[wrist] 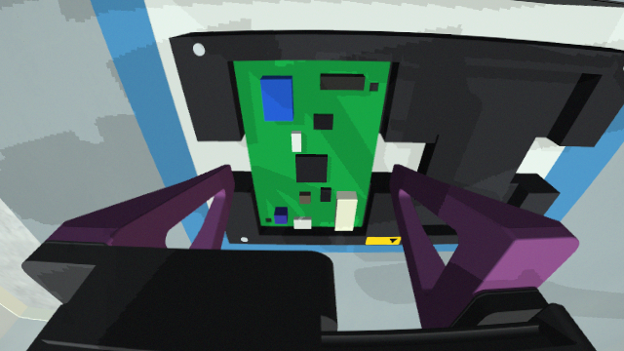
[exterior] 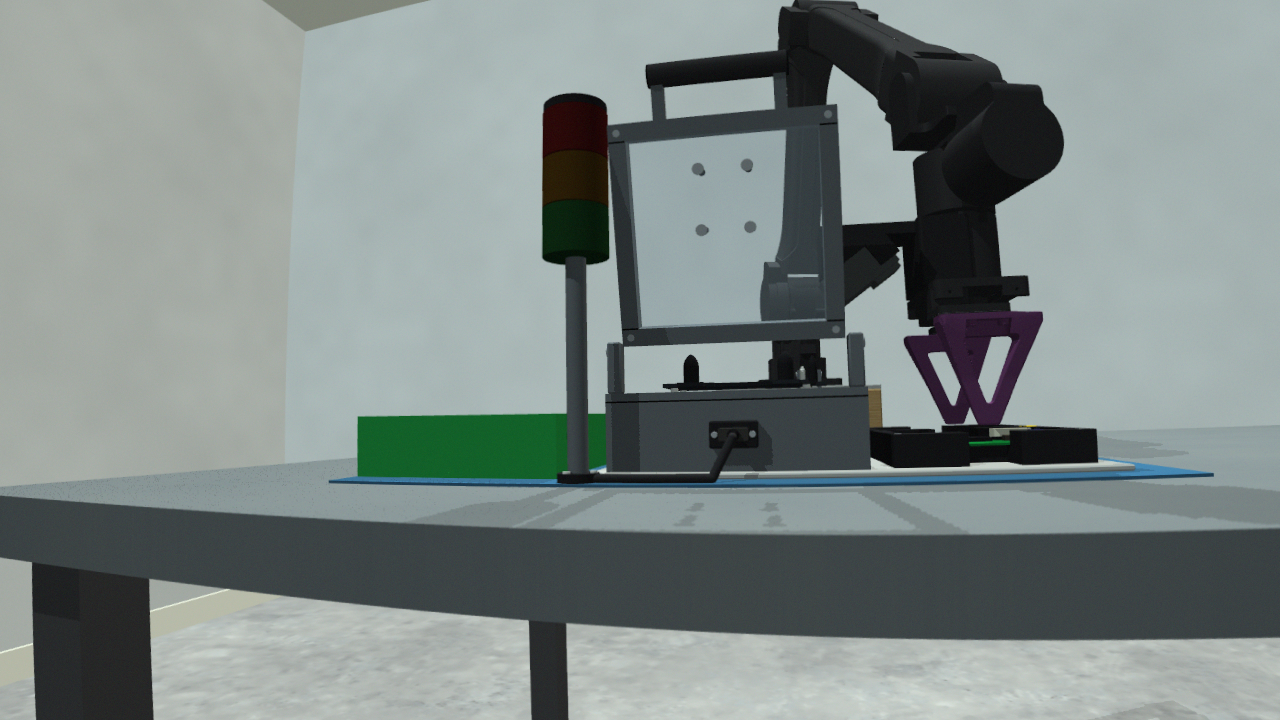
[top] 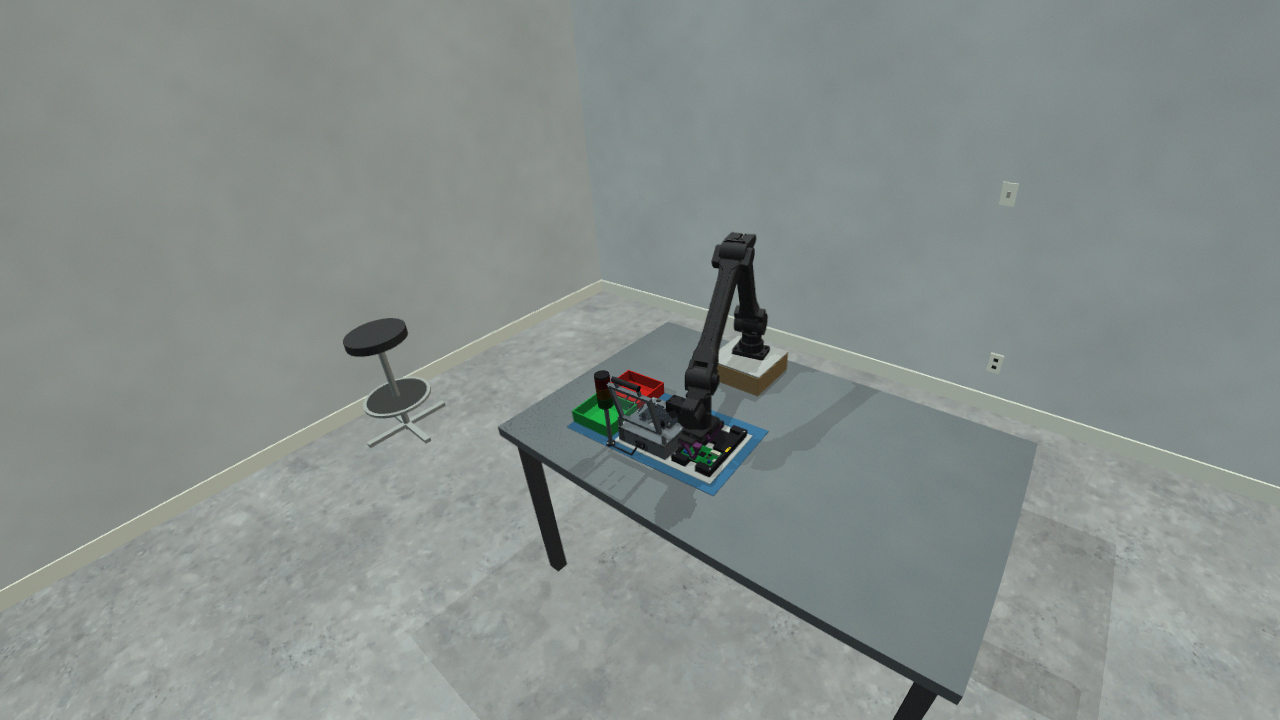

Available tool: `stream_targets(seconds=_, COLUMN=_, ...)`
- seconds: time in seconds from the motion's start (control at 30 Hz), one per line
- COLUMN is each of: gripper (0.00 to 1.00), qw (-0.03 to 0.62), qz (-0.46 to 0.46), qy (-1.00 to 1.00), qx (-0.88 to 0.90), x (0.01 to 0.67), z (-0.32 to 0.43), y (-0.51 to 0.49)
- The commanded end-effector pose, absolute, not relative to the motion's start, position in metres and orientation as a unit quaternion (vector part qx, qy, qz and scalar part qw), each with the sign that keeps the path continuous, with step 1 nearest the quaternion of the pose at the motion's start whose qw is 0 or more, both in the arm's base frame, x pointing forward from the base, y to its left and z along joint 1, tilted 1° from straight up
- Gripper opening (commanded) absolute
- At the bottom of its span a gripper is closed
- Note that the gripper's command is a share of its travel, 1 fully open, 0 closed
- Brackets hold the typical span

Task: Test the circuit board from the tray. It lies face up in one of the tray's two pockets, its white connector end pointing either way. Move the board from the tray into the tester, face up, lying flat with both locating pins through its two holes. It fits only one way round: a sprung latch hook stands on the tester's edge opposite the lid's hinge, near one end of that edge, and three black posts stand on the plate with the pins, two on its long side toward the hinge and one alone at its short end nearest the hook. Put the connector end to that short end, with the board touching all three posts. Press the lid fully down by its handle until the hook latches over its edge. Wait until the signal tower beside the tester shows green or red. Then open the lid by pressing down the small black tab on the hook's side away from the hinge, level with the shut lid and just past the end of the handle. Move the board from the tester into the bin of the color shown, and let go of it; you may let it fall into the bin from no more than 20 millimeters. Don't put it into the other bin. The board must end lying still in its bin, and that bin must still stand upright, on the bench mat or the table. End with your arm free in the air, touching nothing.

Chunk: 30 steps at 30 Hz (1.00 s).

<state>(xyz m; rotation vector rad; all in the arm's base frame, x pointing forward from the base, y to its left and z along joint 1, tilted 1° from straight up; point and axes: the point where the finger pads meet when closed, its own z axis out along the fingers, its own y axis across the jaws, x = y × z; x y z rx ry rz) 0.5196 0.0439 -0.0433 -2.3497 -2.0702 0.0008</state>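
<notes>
The green circuit board (wrist: 312, 146) lies face up in the left pocket of the black tray (wrist: 390, 122). Its white connector (wrist: 345, 211) is at the end nearest the camera. My gripper (wrist: 312, 174) is open, its purple fingers straddling the board's near half, one on each long side, with nothing between them touching. In the exterior view the fingertips (exterior: 971, 416) reach down to the tray's (exterior: 984, 443) top. The tester (exterior: 738, 429) stands left of the tray with its clear lid (exterior: 726, 223) raised upright. The signal tower (exterior: 575, 179) shows no lit lamp.
The green bin (exterior: 465, 445) sits left of the tester, and the red bin (top: 641, 383) behind it. All stand on a blue mat (top: 666, 438) near the table's corner. The tray's right pocket (wrist: 492, 112) is empty. A stool (top: 389, 376) stands on the floor.
</notes>
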Motion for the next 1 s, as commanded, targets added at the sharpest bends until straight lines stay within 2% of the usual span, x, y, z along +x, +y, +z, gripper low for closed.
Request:
stream_targets(seconds=0.0, gripper=0.92, qw=-0.004, qz=-0.009, qy=-0.659, qx=-0.752, x=0.5401, z=-0.0359, y=0.0358)
stream_targets(seconds=0.97, gripper=0.92, qw=-0.007, qz=-0.013, qy=-0.659, qx=-0.752, x=0.5408, z=-0.0394, y=0.0358)
